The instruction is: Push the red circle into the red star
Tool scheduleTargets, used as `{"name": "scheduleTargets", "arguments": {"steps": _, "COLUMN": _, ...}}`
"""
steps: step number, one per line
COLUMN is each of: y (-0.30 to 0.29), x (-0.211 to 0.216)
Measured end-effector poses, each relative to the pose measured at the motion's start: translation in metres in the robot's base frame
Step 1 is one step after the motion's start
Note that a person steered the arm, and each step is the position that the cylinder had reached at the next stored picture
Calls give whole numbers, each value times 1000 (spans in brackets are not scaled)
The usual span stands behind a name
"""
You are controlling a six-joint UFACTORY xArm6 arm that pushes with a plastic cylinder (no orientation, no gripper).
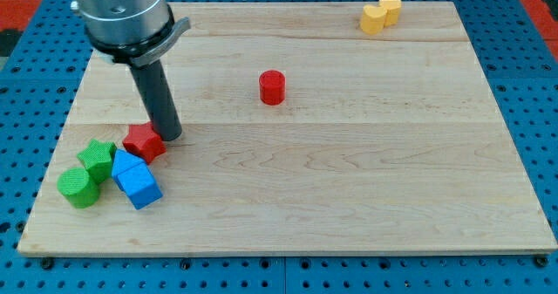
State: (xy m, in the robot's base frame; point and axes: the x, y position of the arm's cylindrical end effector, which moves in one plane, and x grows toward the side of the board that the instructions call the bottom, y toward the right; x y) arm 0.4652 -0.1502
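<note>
The red circle [272, 87] is a short red cylinder standing alone on the wooden board, a little above the middle. The red star [143, 142] lies at the view's left, lower down. My tip [168, 136] is down on the board right beside the red star, at its right edge, touching or almost touching it. The red circle is well to the right of and above my tip.
A green star [97, 157], a green cylinder [78, 188] and two blue blocks [135, 179] cluster just below-left of the red star. Two yellow blocks [380, 15] sit at the top right. The wooden board [349, 181] lies on a blue pegboard.
</note>
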Motion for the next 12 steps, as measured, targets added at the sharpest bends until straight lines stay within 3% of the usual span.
{"name": "scheduleTargets", "arguments": {"steps": 1, "y": 82, "x": -7}}
{"name": "scheduleTargets", "arguments": {"steps": 2, "y": 211, "x": -33}}
{"name": "scheduleTargets", "arguments": {"steps": 3, "y": 232, "x": -92}}
{"name": "scheduleTargets", "arguments": {"steps": 4, "y": 193, "x": -110}}
{"name": "scheduleTargets", "arguments": {"steps": 5, "y": 113, "x": -106}}
{"name": "scheduleTargets", "arguments": {"steps": 6, "y": 50, "x": -76}}
{"name": "scheduleTargets", "arguments": {"steps": 7, "y": 42, "x": -76}}
{"name": "scheduleTargets", "arguments": {"steps": 8, "y": 46, "x": -129}}
{"name": "scheduleTargets", "arguments": {"steps": 9, "y": 131, "x": -103}}
{"name": "scheduleTargets", "arguments": {"steps": 12, "y": 24, "x": -4}}
